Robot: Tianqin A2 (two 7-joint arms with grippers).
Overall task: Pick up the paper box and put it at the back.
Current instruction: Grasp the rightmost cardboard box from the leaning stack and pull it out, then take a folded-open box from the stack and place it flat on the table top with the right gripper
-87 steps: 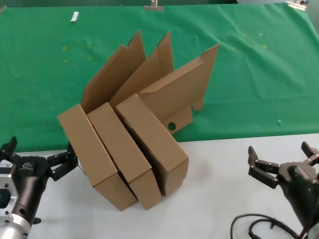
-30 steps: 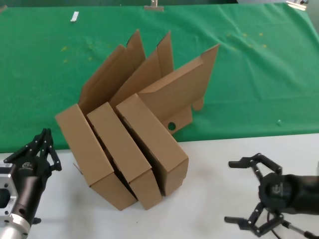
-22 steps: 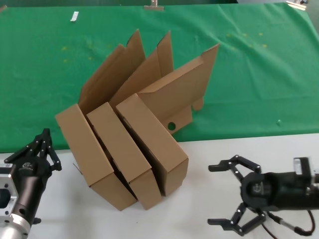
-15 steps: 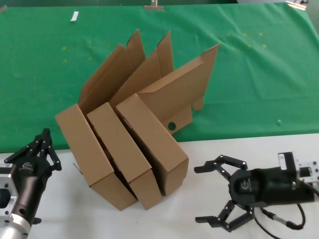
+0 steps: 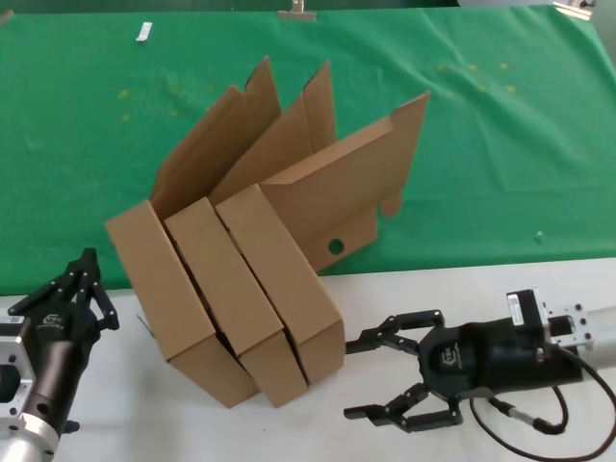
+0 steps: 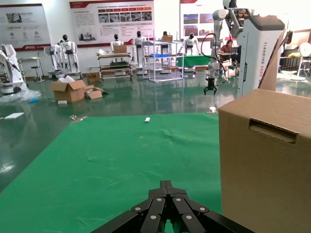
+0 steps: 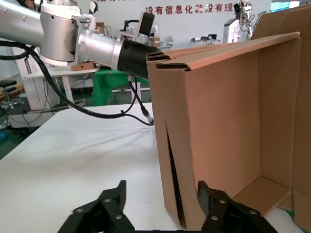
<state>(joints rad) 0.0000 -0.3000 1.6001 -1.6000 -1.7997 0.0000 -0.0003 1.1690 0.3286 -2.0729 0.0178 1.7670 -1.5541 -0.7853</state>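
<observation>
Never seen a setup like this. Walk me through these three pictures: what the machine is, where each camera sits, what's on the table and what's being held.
This is a two-armed robot; each arm ends in a clawed end effector. The head view looks down from its head. Three brown cardboard boxes lean together, half on the white table, half on green cloth. The right end effector is open, its fingers reaching the corner of the nearest box, the paper box with the round hole in its lid. It holds nothing yet. The left end effector is shut and waits beside the outer box. The other two pictures come from cameras on each wrist: the left one looks past its closed fingers over the cloth, the right one looks into the paper box's open tray.
</observation>
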